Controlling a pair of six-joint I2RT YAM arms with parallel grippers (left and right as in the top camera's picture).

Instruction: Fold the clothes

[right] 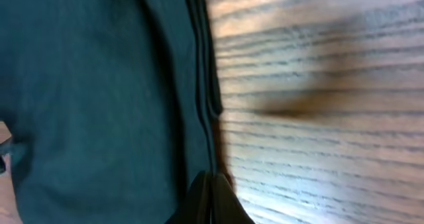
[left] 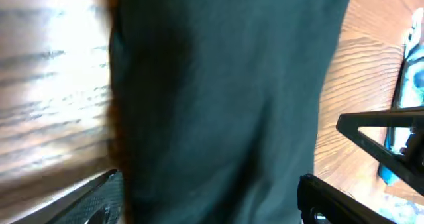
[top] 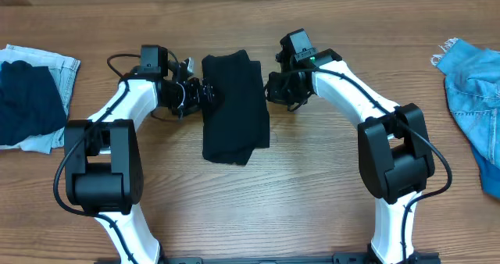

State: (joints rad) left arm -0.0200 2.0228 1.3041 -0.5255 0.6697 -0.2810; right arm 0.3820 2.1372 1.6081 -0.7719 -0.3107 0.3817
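Flanking the clothes (top: 234, 108) at upper centre of the table (top: 312, 194), we have the right gripper (top: 272, 88), jaws pinched on the hem, likely to fold it over, and the left gripper (top: 201, 92), jaws spread wide.

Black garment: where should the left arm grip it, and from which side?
Pinch the black garment at the long edge nearest the left arm, coming in low from that side. It lies flat as a folded strip, and the open left gripper faces that edge.
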